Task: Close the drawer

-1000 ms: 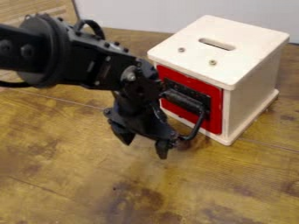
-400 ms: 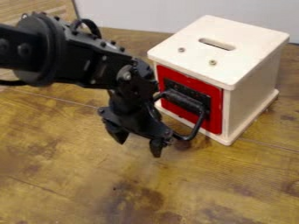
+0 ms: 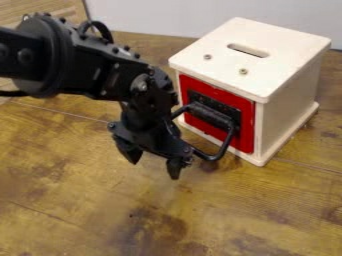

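Just above the wooden table (image 3: 80, 210), the black gripper (image 3: 150, 159) hangs with fingers spread apart, holding nothing, just left of the loop handle (image 3: 222, 140). The drawer (image 3: 210, 112) sits pushed into the red front of the cream cabinet (image 3: 267, 70), its black plate flush or nearly so; hard to tell.

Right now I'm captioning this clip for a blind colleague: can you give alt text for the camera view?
A black robot arm's gripper hangs low over a worn wooden table, just left of the drawer, whose black loop handle juts from a cream wooden cabinet with a slotted top. The gripper holds nothing.
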You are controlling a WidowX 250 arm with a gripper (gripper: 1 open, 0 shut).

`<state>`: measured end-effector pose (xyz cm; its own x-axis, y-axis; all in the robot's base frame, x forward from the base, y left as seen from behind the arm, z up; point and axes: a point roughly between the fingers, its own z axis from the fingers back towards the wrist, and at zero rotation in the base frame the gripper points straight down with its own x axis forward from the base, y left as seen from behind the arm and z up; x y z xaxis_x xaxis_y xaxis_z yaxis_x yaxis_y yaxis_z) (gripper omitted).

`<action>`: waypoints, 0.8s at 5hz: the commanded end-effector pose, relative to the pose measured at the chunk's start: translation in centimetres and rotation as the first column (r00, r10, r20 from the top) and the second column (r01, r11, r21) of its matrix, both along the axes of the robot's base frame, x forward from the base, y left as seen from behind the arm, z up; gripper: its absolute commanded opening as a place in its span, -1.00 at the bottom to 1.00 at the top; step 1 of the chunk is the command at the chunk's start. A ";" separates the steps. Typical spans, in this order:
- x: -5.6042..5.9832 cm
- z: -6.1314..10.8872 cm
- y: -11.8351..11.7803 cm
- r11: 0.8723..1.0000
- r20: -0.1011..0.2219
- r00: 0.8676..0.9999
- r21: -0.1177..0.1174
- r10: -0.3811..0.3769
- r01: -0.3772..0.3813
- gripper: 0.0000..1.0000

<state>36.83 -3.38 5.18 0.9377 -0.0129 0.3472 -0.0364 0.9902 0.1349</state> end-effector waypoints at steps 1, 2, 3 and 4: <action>1.0 3.5 1.0 1.000 0.097 0.995 0.005 0.015 -0.015 1.00; 1.1 3.6 1.2 1.000 0.099 0.995 0.012 0.016 -0.017 1.00; 1.3 3.8 1.4 1.000 0.102 0.995 0.019 0.017 -0.019 1.00; 1.2 4.0 1.6 0.999 0.107 0.994 0.023 0.021 -0.023 1.00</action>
<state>37.01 -2.45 5.46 0.9383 -0.0104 0.3458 -0.0488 0.9855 0.1623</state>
